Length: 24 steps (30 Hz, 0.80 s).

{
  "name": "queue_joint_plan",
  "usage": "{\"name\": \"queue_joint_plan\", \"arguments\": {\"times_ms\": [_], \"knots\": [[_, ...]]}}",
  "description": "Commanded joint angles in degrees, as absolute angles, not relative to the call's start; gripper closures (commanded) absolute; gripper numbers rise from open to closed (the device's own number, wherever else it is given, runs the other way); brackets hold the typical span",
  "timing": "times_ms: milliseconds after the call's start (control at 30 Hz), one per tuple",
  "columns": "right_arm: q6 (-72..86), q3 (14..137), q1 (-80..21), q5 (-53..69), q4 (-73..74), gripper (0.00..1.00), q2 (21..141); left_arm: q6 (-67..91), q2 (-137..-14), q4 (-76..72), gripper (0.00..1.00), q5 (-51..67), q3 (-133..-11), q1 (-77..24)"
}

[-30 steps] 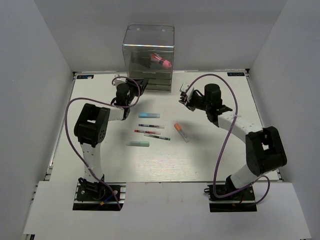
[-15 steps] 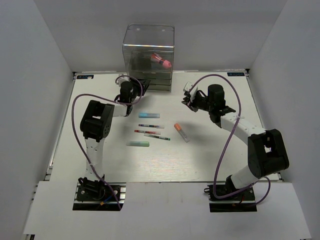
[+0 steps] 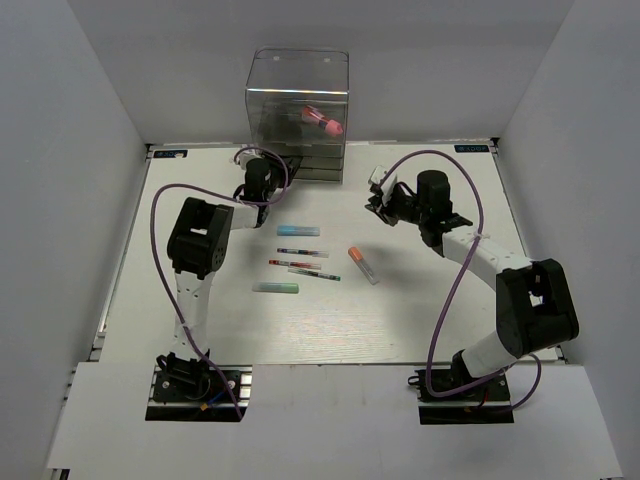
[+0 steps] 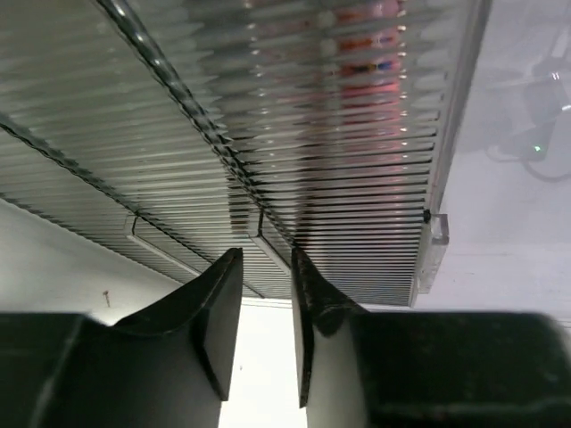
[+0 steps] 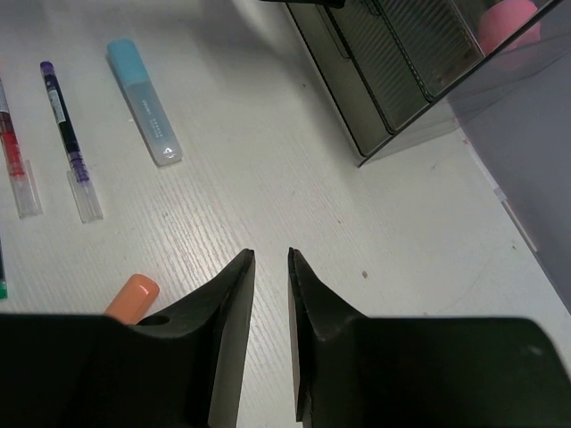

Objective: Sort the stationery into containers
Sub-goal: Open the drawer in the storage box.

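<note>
- Top external: L gripper (image 3: 262, 170) nose-in at the clear box (image 3: 297, 75) base, jaws hidden here. Pink tube (image 3: 322, 122) inside, upper level. R arm reaches fwd, R gripper (image 3: 378, 195) right of box.
- Left wrist: fingers a slit apart at a drawer tab (image 4: 272, 241); gripped or not, can't tell. Tube just a pink smear thru ribbed plastic.
- Right wrist: jaws narrowly apart, empty, over table (image 5: 268, 160). Orange cap (image 5: 132, 297) half-hidden by a finger.

Clear drawer box (image 3: 297, 110) close before the left gripper (image 4: 266, 259); open tabletop (image 3: 400, 310) right of the pens (image 3: 300, 264)
</note>
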State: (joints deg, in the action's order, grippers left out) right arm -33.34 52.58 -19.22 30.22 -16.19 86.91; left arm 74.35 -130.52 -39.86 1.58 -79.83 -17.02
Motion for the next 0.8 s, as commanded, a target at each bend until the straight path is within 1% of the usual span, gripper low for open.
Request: {"name": "queue_joint_plan", "arguments": {"times_ms": [0, 100, 133, 200, 233, 267, 300, 433, 767], "knots": [[-32.7, 52.0, -19.1, 31.1, -16.4, 0.72, 85.0, 73.1, -130.4, -38.3, 0.63, -1.6, -81.4, -16.9], [-32.6, 51.6, -18.9, 31.3, -16.2, 0.72, 85.0, 73.1, -131.0, -39.5, 0.69, -2.1, -81.4, -16.9], [-32.7, 51.6, -19.0, 31.6, -16.1, 0.72, 84.8, 73.1, -131.0, -40.1, 0.76, -2.1, -81.4, -16.9], [-32.5, 51.2, -18.8, 31.8, -15.7, 0.72, 84.6, 73.1, -131.0, -40.7, 0.84, -2.1, -81.4, -16.9], [-32.6, 51.2, -18.8, 31.8, -15.6, 0.72, 84.6, 73.1, -131.0, -40.7, 0.92, -2.1, -81.4, -16.9], [-32.5, 51.2, -18.9, 31.8, -15.6, 0.72, 84.6, 73.1, -131.0, -41.2, 0.98, -2.1, -81.4, -16.9], [-32.6, 51.2, -18.9, 31.7, -15.5, 0.72, 84.5, 73.1, -131.0, -41.2, 1.0, -2.1, -80.9, -16.9], [-32.5, 51.2, -18.9, 32.3, -14.9, 0.72, 84.4, 73.1, -128.9, -45.2, 1.0, -2.1, -76.6, -17.4], [-32.7, 51.2, -19.1, 34.2, -12.6, 0.63, 84.6, 72.5, -121.8, -54.6, 1.0, 1.1, -61.8, -18.5]]}}
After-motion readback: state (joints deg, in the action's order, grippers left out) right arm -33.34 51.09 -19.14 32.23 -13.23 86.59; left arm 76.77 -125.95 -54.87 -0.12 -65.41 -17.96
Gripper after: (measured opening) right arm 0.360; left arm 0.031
